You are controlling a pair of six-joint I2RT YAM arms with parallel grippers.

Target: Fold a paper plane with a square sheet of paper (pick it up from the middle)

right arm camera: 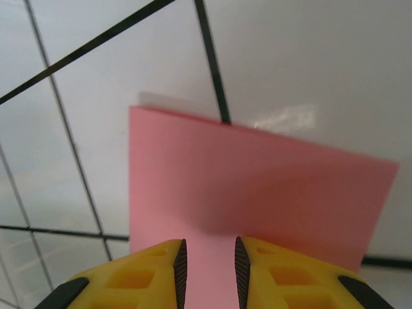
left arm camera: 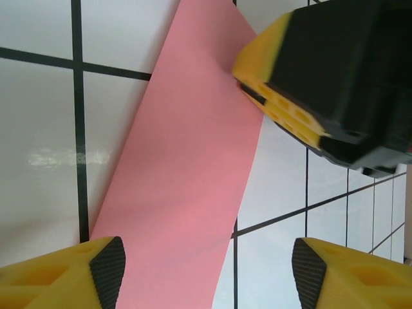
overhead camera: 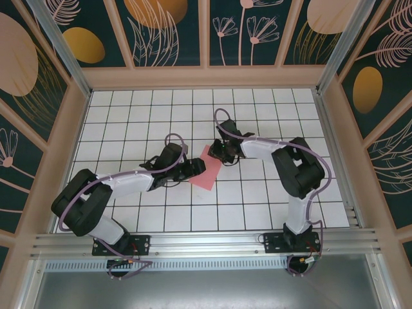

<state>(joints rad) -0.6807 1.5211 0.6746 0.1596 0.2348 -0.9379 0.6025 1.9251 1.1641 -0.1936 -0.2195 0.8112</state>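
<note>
Lying flat on the white gridded table [overhead camera: 129,219]: the square sheet of paper [overhead camera: 205,174], salmon-pink, folded narrower. Reaching in from opposite sides: left gripper [overhead camera: 197,167] sitting at the sheet's near-left edge, right gripper [overhead camera: 215,152] pressing at its far corner. Meeting almost tip to tip over the sheet. Jaw state too small to judge.

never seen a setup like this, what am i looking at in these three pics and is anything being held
Two robot arms are bolted at the near edge of a white tiled table. The overhead picture shows both arms reaching toward a pink sheet of paper lying in the middle. The other two pictures come from cameras on the wrists, so the yellow fingers belong to each gripper. The left gripper is open, with the paper under it. The right gripper has nearly closed over the paper's edge; whether it truly grips it, I cannot tell.
</note>
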